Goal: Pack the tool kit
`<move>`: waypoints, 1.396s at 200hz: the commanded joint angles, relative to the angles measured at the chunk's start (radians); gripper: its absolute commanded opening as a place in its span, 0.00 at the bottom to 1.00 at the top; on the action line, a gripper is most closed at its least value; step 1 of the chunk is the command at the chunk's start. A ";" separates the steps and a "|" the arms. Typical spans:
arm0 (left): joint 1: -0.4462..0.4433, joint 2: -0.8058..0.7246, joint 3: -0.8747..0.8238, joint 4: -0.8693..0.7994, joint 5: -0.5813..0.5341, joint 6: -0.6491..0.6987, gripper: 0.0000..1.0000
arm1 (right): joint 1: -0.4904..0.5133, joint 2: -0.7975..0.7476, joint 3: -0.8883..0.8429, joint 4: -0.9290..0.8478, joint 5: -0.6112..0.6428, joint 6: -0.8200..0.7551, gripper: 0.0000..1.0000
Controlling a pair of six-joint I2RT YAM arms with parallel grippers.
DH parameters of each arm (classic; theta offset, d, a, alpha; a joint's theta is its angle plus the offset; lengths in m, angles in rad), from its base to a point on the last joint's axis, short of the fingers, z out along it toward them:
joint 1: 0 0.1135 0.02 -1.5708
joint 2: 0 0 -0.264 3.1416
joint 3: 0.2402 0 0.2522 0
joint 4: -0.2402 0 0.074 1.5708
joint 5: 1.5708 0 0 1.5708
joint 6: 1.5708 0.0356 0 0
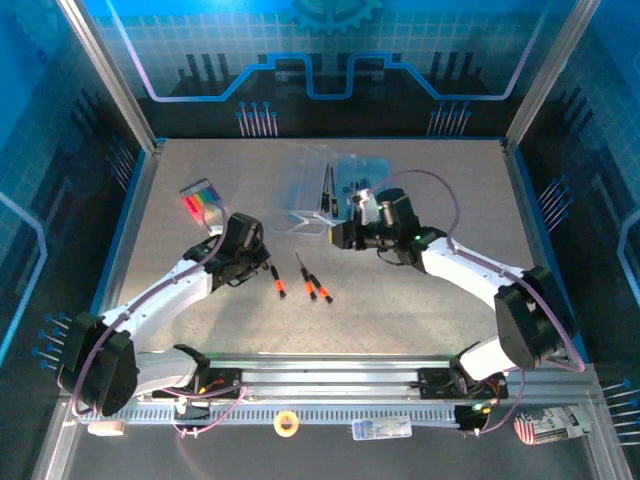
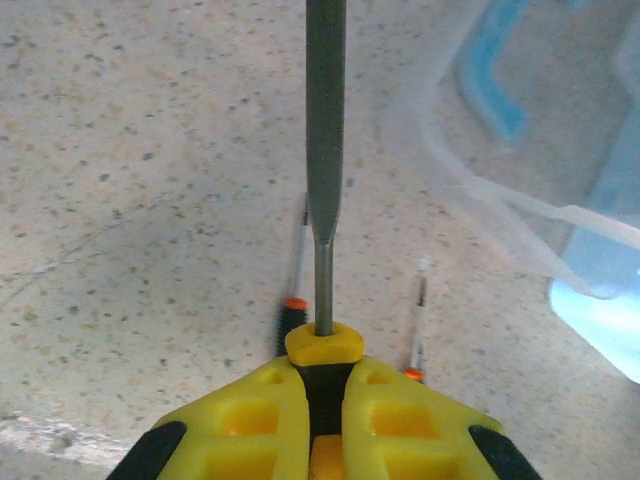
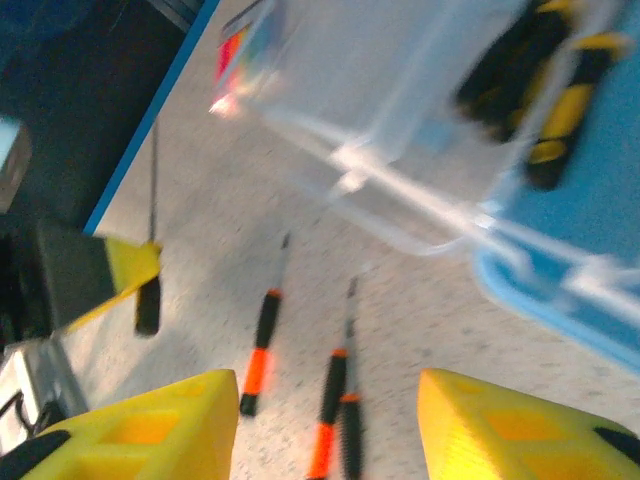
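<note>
My left gripper is shut on a yellow-handled tool, whose grey shaft points straight away from the jaws above the table. In the top view the left gripper hangs just left of three small orange-and-black screwdrivers lying on the table. My right gripper is open with nothing between its fingers, and the screwdrivers lie beneath it. In the top view the right gripper sits at the near edge of the clear tool case. Black-and-yellow tools lie in the case.
A bundle of coloured strips lies at the back left of the speckled table. The case's blue tray reaches toward the right gripper. Blue walls ring the table, and a rail runs along its near edge.
</note>
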 commanded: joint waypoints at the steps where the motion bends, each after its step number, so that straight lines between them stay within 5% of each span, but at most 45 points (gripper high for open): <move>1: -0.022 -0.016 0.039 0.037 0.076 0.023 0.05 | 0.107 -0.007 0.056 -0.041 -0.033 -0.035 0.54; 49: -0.054 0.024 0.052 0.160 0.227 -0.021 0.04 | 0.208 0.100 0.092 0.034 -0.079 0.029 0.59; 138: -0.066 -0.018 0.012 0.185 0.274 -0.044 0.05 | 0.200 0.227 0.164 0.049 -0.071 0.071 0.54; 223: -0.069 -0.009 -0.026 0.226 0.284 -0.062 0.07 | 0.190 0.244 0.150 0.124 -0.088 0.127 0.17; 279: -0.066 -0.028 -0.009 0.201 0.248 -0.037 0.31 | 0.191 0.230 0.131 0.111 -0.068 0.124 0.14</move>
